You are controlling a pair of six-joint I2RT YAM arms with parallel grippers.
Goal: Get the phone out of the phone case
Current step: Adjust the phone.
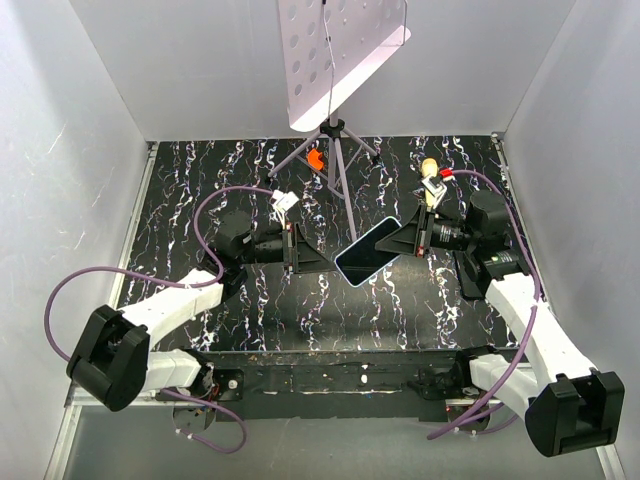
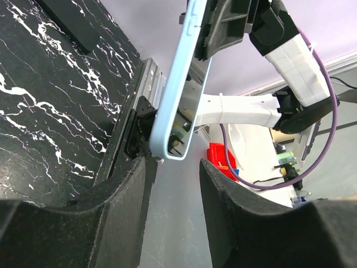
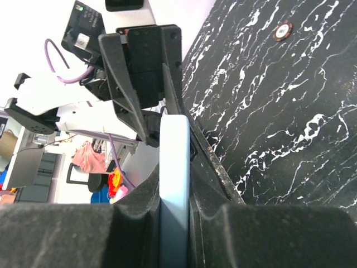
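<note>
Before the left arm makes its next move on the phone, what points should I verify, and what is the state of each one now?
1. Grip of right gripper on phone case: ok.
2. Seating of phone in the case: ok.
3. Opening of left gripper, jaws apart: ok.
4. Case end inside that gap: not ok, only at its mouth.
5. Clearance from tripod leg: cannot tell.
</note>
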